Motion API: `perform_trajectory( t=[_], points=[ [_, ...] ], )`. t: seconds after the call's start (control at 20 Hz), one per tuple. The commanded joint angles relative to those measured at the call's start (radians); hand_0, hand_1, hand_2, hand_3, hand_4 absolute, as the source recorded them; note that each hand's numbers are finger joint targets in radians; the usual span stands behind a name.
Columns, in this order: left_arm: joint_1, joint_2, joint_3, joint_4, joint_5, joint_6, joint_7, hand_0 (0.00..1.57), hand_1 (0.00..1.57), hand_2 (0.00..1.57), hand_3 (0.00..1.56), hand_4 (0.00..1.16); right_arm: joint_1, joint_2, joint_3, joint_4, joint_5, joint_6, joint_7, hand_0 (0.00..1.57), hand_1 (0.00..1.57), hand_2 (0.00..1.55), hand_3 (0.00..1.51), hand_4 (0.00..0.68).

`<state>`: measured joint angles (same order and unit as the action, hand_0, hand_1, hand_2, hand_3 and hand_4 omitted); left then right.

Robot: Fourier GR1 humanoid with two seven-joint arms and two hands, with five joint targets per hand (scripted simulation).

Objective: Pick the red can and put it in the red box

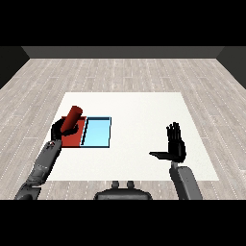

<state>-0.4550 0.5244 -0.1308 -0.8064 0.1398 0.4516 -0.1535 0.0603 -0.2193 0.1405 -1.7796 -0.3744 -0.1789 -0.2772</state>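
- Red can (pixel 73 116): smooth, matt red skin, no glint; material not discernible.
- My left hand (pixel 61 129), curled round it: matt black, plastic-like.
- My right hand (pixel 176 145): same dull black finish.
- Forearms (pixel 42 168): smooth grey shell, faint sheen.
- Red tray (pixel 77 138): flat matt.
- Light blue tray (pixel 97 133): smooth, slightly glossy floor, dark rim.
- Table (pixel 139 120): plain matt white.
- Floor (pixel 120 72): pale wood planks, visible grain.

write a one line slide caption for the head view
Left hand curled round the tilted red can over the red tray, beside the light blue tray; right hand open.
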Motion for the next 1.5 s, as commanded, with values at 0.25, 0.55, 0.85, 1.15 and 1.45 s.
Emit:
perform_trajectory(
  t=[0.25,0.55,0.85,1.15,1.45],
  points=[
    [-0.149,0.015,-0.011,0.499,-0.096,-0.067,0.078,0.63,0.63,0.6,0.0,0.77,-0.056,0.008,-0.029,0.125,0.016,0.021,-0.054,0.0,0.0,0.0,0.0,0.0],
    [-0.157,-0.064,-0.004,0.637,-0.114,-0.102,-0.023,0.88,0.88,0.93,0.78,0.52,-0.148,0.056,-0.039,0.214,0.03,-0.008,-0.077,0.0,0.0,0.0,0.0,0.0],
    [-0.266,-0.01,-0.043,0.747,-0.176,-0.19,0.073,0.0,0.0,0.0,0.0,0.0,-0.168,0.056,-0.053,0.278,0.02,0.042,-0.119,0.0,0.0,0.0,0.0,0.0],
    [-0.238,-0.029,0.238,0.53,0.115,-0.252,-0.264,0.0,0.0,0.0,0.0,0.0,-0.121,0.059,-0.03,0.224,0.01,0.061,-0.115,0.0,0.0,0.0,0.0,0.0],
    [-0.218,-0.193,0.365,0.319,0.306,-0.536,-0.53,0.0,0.0,0.0,0.0,0.0,-0.124,0.041,-0.023,0.234,0.02,0.085,-0.121,0.0,0.0,0.0,0.0,0.0]
  ],
)
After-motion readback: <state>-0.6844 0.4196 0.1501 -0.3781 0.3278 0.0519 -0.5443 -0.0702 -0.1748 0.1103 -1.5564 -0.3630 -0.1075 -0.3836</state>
